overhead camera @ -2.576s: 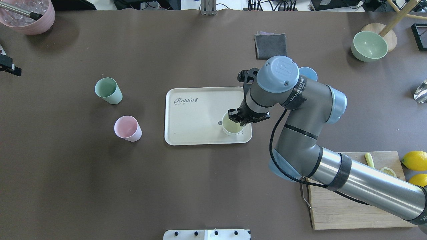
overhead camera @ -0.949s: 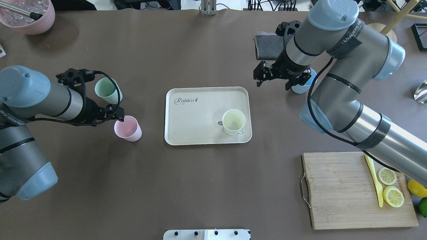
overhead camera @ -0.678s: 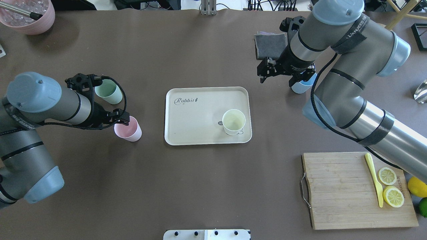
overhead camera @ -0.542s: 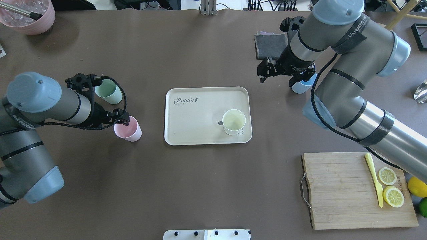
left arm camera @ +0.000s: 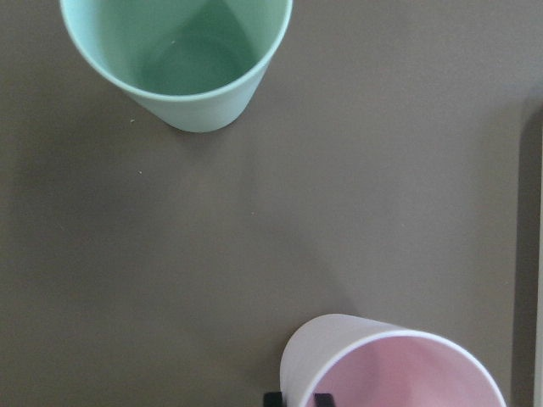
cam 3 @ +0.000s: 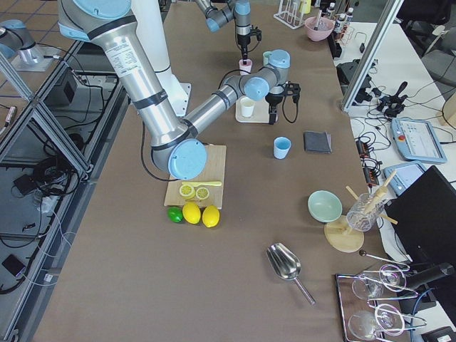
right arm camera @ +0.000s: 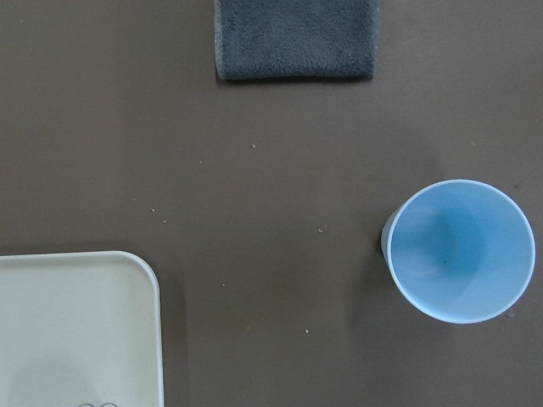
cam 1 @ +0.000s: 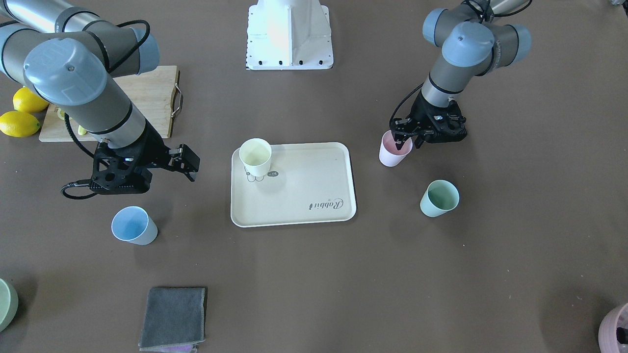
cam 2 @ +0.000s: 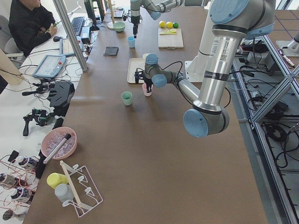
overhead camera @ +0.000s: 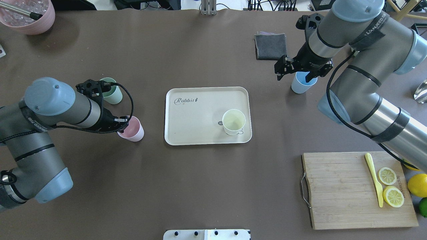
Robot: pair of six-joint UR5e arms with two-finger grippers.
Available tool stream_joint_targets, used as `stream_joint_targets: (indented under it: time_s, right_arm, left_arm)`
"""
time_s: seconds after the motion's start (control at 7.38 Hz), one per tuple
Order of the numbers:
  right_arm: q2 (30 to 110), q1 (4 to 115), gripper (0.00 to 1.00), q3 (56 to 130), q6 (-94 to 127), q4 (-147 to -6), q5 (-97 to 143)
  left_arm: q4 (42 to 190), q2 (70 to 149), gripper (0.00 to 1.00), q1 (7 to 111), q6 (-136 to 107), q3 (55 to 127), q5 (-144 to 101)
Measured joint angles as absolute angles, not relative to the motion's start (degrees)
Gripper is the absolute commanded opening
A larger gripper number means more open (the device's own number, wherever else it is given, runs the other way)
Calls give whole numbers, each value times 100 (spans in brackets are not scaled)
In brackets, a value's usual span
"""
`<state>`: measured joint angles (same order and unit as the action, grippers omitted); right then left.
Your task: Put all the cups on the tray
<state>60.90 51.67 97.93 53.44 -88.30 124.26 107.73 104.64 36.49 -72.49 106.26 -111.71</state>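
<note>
The cream tray (overhead camera: 186, 133) (cam 1: 304, 181) holds the pale yellow cup (overhead camera: 233, 121) (cam 1: 255, 156) at its right end. The pink cup (overhead camera: 133, 128) (cam 1: 392, 152) (left arm camera: 399, 373) stands on the table left of the tray. My left gripper (overhead camera: 124, 121) (cam 1: 409, 142) (left arm camera: 297, 398) is closing on its rim, one finger inside and one outside. The mint green cup (overhead camera: 111, 95) (cam 1: 439, 198) (left arm camera: 178, 59) stands just behind it, partly hidden by my left wrist. My right gripper (overhead camera: 295, 71) (cam 1: 147, 171) is open and empty above the light blue cup (overhead camera: 302, 85) (cam 1: 133, 225) (right arm camera: 462, 250).
A grey cloth (overhead camera: 271, 46) (right arm camera: 295, 38) lies behind the blue cup. A wooden cutting board (overhead camera: 353, 190) with lemon slices and a yellow knife is at the front right. A mauve pot (overhead camera: 28, 15) stands at the far left corner.
My left gripper has come down onto the pink cup's rim, and the cup has shifted slightly right. My right gripper has moved right, over the blue cup. The yellow cup stays on the tray.
</note>
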Motion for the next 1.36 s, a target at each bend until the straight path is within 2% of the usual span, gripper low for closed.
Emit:
stream_joint_targets:
  time_s: [0.27,0.54,0.95,1.36]
  right_arm:
    - [6211,5307,100,9784,5058,-8833,12431]
    - [6379,5470,100,9762,4677,-8831,12427]
    - [6572,5609,100,9756,4400,-8789,12419]
    - [6727,5691,100,9753,4239,-8759,12411]
  left_arm:
    - [10722,10513,0,3720,-7244,10759,-11253]
    - [10003,11178,0,3752,-7330,10749,-11397]
    - [9140,12448,0,3578,-7689,10140,-11166]
    - [9277,12800,0,3345,-7725,9600,-11001]
